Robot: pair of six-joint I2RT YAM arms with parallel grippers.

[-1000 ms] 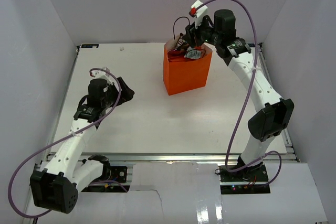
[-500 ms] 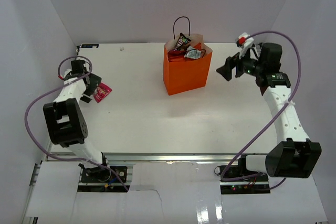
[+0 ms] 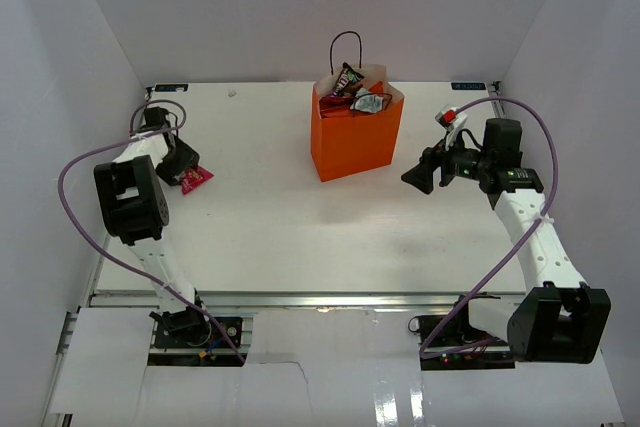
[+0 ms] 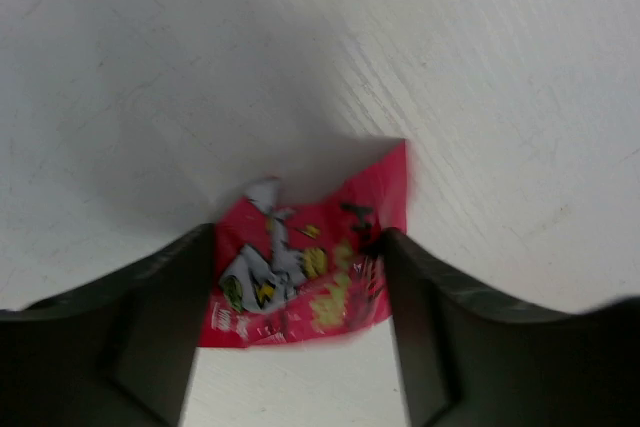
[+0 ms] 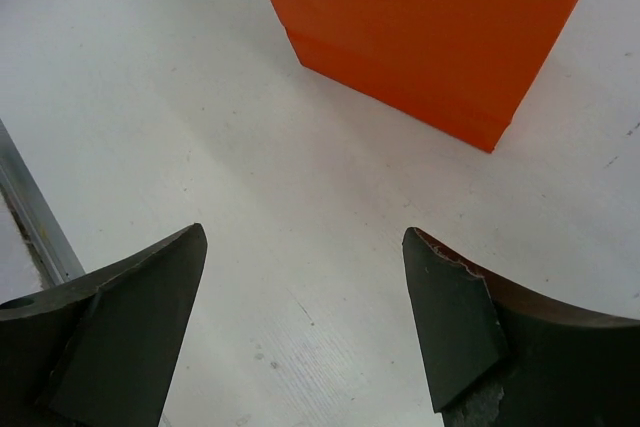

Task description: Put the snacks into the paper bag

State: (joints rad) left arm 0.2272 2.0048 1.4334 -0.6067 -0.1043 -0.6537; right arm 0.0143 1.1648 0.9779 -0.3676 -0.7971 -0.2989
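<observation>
Left gripper [image 3: 186,169]: at the far left side of the table [image 3: 270,217], pointing down; jaws still well open and closing around the pink packet [image 4: 300,287], one dark finger [image 4: 150,337] on each side.
Pink packet: crinkly, red-pink with white and yellow print, between the left gripper's fingers, not yet gripped; well apart from the paper bag [image 3: 355,137]; blurred in the left wrist view, so lifted or resting on the table cannot be told.
Right gripper [image 3: 420,178]: just right of the paper bag, aimed toward its lower right side; jaws spread wide, nothing between them, only bare table in the gap.
Paper bag: bright orange, upright at the far middle of the table, thin black loop handle [image 3: 347,47] standing above the mouth; lower corner near the top of the right wrist view.
Snacks [image 3: 357,95] in the bag: several wrappers poking above the rim, one dark, one silvery, some red.
</observation>
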